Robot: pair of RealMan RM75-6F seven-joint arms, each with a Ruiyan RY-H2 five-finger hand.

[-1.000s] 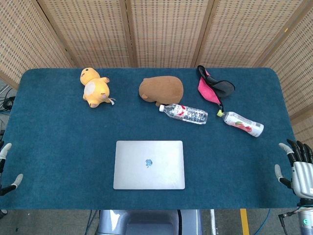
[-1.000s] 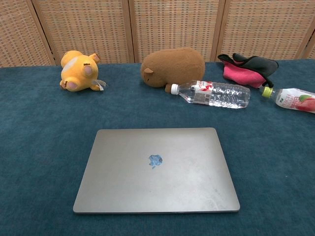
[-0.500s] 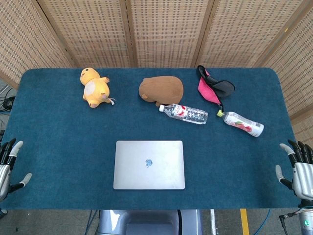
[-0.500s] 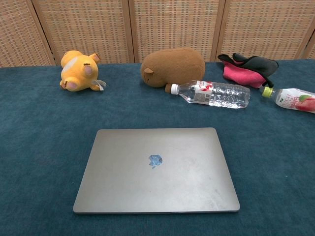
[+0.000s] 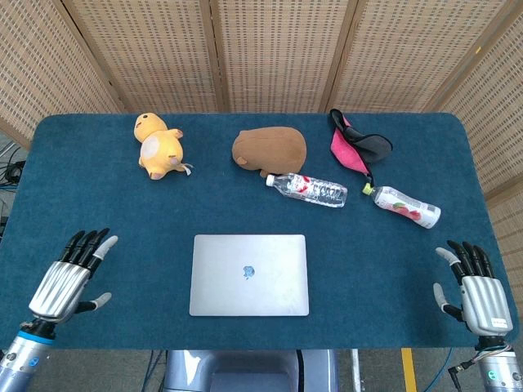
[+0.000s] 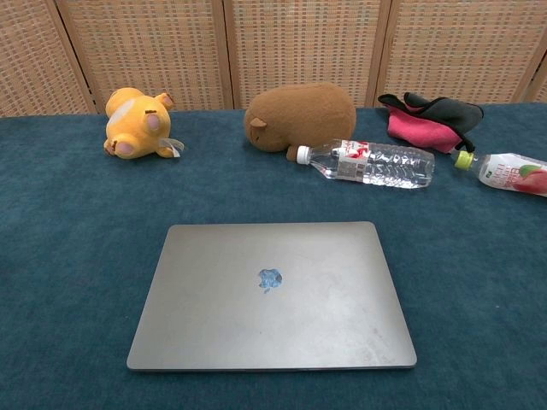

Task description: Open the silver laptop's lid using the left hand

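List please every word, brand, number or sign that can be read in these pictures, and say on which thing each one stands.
No word or number can be read.
silver laptop: a logo mark at the middle of the closed lid, no letters.
clear water bottle: red and white label, print too small to read.
bottle with green cap: letters on the label, too blurred to read.

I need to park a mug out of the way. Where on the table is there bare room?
Bare blue cloth lies between the left hand and the closed silver laptop, and between it and the right hand. The back is crowded: yellow plush, brown plush, clear bottle.
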